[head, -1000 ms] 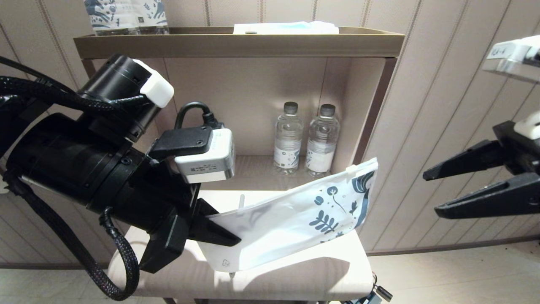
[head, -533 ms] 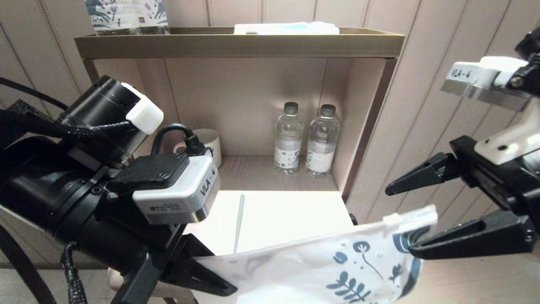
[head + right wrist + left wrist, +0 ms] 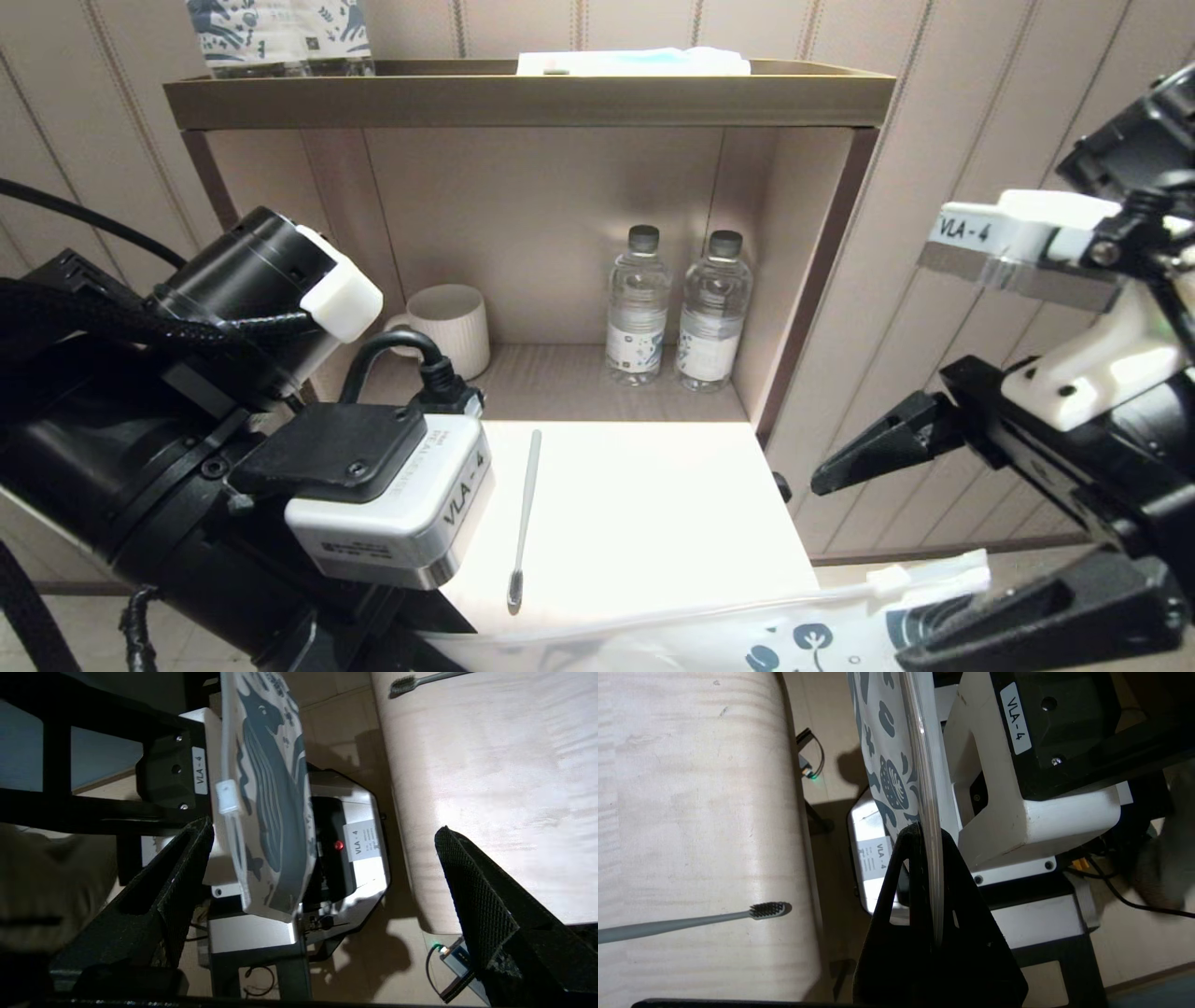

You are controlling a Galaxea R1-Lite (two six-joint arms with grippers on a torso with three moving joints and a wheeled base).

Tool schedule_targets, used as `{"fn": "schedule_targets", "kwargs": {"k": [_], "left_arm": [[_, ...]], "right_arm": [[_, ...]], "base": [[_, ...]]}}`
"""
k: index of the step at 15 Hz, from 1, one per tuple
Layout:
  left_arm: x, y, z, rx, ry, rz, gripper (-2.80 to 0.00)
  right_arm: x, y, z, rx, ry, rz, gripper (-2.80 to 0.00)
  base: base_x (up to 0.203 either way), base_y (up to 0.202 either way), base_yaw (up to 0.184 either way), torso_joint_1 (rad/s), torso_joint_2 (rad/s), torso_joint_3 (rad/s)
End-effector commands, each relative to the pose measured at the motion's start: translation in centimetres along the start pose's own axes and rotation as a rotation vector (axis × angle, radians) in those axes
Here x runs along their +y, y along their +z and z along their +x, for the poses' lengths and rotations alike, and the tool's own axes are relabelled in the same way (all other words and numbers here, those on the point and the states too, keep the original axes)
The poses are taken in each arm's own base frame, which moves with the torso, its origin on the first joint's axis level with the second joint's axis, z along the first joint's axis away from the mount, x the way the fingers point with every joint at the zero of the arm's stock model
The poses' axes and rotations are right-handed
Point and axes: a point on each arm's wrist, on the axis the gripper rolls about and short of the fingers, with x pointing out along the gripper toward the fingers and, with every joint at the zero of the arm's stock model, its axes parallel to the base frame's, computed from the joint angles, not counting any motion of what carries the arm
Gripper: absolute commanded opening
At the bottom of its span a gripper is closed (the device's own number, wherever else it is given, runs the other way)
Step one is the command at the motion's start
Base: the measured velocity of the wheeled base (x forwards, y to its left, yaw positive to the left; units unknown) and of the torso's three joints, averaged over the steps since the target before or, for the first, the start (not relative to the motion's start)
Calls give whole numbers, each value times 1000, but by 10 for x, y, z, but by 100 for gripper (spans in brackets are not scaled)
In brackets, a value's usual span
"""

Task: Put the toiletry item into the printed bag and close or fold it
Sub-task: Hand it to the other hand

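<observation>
Toothbrush lying on table, left tool pinching pouch, right tool wide apart.

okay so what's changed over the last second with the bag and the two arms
The left gripper, clamped on one end of the printed bag, has carried it off the white table toward the robot's base, uncovering the toothbrush and a ribbed cup in the shelf. The right gripper has swung in with its jaws spread around the bag's zip end, not yet closed. The toothbrush and the two water bottles stayed put.
</observation>
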Motion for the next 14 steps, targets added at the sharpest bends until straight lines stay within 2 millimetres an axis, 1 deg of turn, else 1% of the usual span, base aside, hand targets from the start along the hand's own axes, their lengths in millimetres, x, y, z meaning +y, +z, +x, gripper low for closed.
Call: {"fn": "schedule_targets", "kwargs": {"k": [1,3,7,9,14], "left_arm": [[0,-1,1,1,-7,0,-280],[1,0,0,-1,-3,2,-280],[4,-1,1,0,-1,-2,-280],[4,0,1,-2,1,0,-280],[4,0,0,-2,4,-1,-280]], "right_arm": [[2,-6,8,25,34,9,0],[0,-10,13,16,34,-3,0],[4,-17,16,16,45,-7,0],[2,-20,18,-16,40,-29,0],[-6,-21,27,-41,84,-21,0]], "base": [[0,0,0,0,0,0],[0,0,0,0,0,0],[0,0,0,0,0,0],[0,0,0,0,0,0],[0,0,0,0,0,0]]}}
